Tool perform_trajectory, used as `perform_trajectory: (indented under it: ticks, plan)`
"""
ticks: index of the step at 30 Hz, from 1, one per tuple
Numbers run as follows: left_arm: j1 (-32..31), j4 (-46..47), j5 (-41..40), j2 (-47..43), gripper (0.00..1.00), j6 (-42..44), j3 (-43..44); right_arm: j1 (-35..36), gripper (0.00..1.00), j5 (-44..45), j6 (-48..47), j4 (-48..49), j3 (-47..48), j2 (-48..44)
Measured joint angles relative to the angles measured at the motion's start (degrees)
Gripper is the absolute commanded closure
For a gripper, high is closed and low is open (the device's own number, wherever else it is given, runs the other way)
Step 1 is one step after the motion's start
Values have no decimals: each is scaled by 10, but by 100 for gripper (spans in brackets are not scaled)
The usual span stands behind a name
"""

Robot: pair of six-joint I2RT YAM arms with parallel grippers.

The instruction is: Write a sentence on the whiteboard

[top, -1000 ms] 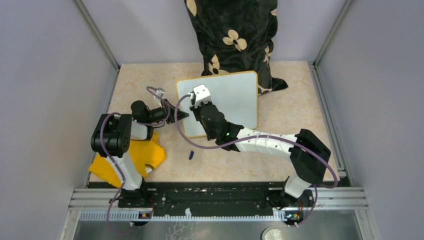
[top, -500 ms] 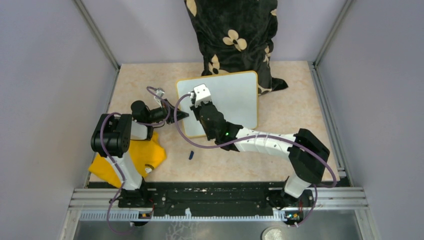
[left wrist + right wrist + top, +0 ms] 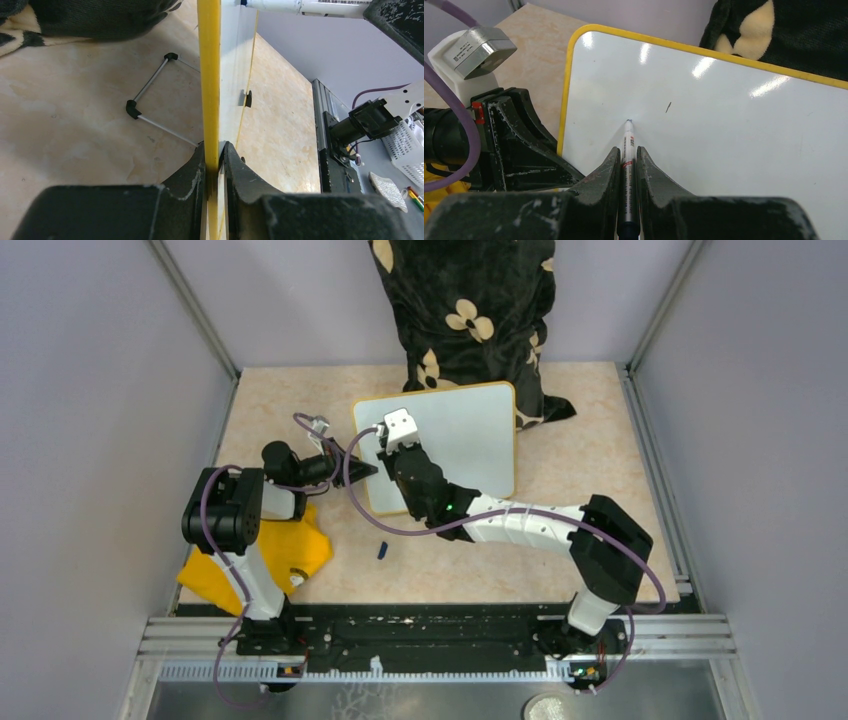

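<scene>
so the left gripper was pinching the whiteboard by its yellow edge; right gripper was clamped on a marker, tip touching the board just ahead

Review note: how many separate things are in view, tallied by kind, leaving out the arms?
whiteboard: 1
marker: 1
yellow cloth: 1
small blue piece: 1
black flowered cloth: 1
Total: 5
</scene>
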Motion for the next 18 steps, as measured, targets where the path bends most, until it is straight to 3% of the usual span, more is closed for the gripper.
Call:
perform_trajectory:
  ticks: [18]
  plan:
    - [0, 0, -3, 0, 100, -2, 0, 2, 100, -8, 6, -3, 12, 13]
